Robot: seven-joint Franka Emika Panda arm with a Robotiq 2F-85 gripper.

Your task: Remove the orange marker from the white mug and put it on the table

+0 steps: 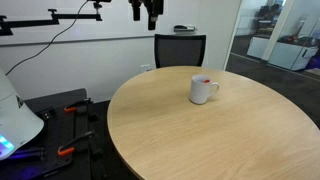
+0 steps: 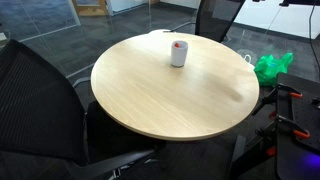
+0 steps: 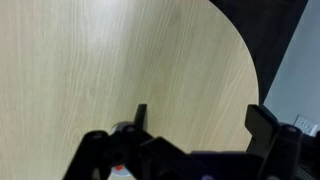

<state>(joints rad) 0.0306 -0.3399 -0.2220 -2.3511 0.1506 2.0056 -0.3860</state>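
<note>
Count: 1 round light-wood table [image 1: 200,130], 1 white ceramic mug [image 1: 203,90], 1 orange marker [image 2: 178,45] in it, 2 black mesh office chairs, near [image 2: 35,100] and far [image 2: 218,15], 1 green plastic bag [image 2: 272,66].

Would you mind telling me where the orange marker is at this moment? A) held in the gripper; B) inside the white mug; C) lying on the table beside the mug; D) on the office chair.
B: in an exterior view the orange marker shows as a spot of colour at the rim of the white mug, and in the wrist view the gripper is open and empty.
</note>
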